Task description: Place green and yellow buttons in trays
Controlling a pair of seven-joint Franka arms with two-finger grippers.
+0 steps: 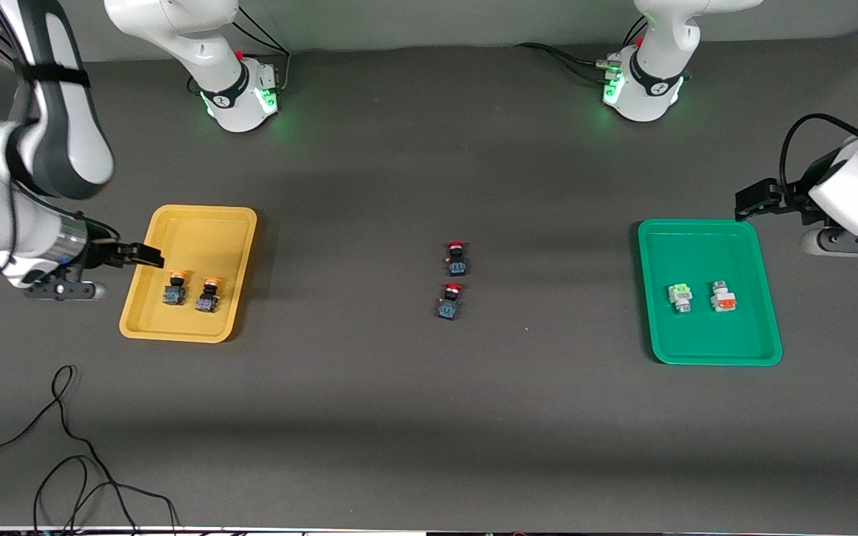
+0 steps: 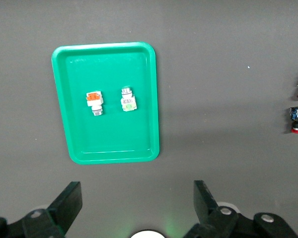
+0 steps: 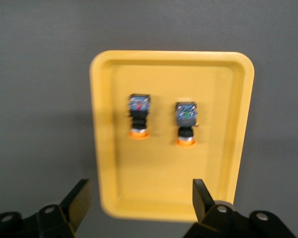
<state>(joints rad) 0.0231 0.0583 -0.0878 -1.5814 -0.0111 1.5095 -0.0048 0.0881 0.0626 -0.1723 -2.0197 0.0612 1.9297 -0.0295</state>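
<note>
Two robot arms held out at the table's ends, left gripper point(image 2: 134, 208) and right gripper point(image 3: 139, 203) both spread wide and empty

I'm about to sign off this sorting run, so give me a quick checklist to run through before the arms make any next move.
1. Both yellow-capped buttons in the yellow tray: ok.
2. Light-green button in the green tray: ok.
3. Green tray holds only task buttons: not ok, an orange-faced white button lies beside the green one.
4. Two red-capped buttons left on the table mid-way between trays: ok.
5. Left gripper open, holding nothing, off the green tray's edge: ok.
6. Right gripper open, holding nothing, at the yellow tray's edge: ok.
</note>
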